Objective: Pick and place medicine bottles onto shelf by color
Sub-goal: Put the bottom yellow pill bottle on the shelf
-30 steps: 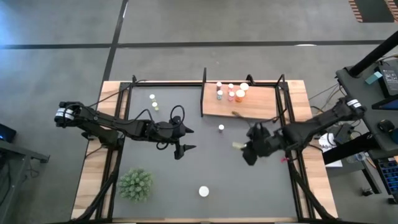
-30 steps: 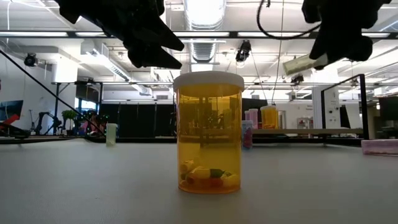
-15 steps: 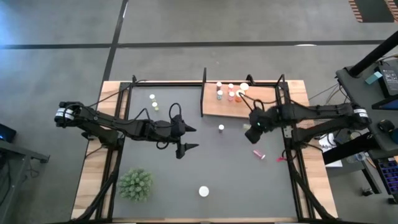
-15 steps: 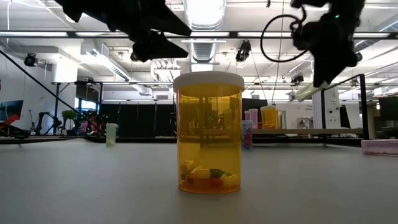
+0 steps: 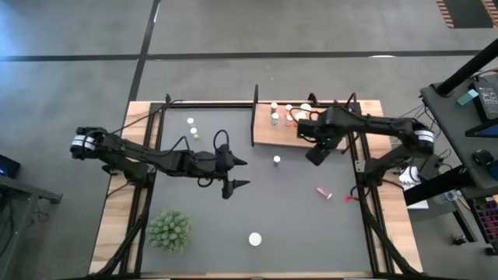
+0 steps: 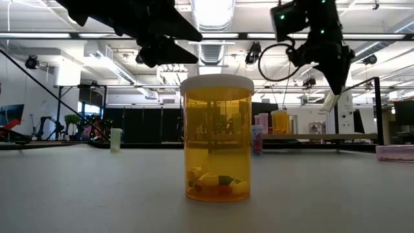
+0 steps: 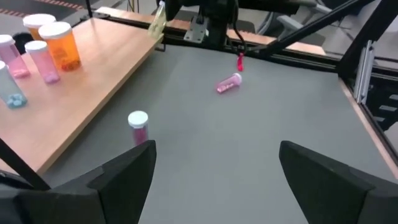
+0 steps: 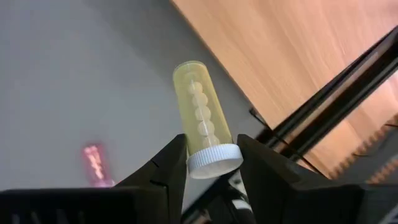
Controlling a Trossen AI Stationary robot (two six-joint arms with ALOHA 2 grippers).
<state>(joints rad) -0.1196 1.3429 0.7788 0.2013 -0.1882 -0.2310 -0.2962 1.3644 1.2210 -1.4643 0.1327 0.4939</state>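
Right gripper [image 8: 211, 163] has its fingers clamped on a yellow-green bottle [image 8: 200, 124] by the cap end, up in the air over the shelf [image 5: 311, 132] edge. Left gripper [image 5: 236, 174] hovers mid-mat, fingers spread wide, holding nothing. Orange and pink bottles [image 7: 43, 46] stand on the shelf; one pink bottle [image 5: 323, 192] lies on the mat.

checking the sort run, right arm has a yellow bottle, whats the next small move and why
Probably carry it a little farther over the shelf to a bare patch of board, then lower it. The right gripper is shut on the yellow bottle by its cap end, the bottle tilted in mid-air over the shelf's near edge, so it isn't placed yet. The left gripper waits open over the mat.
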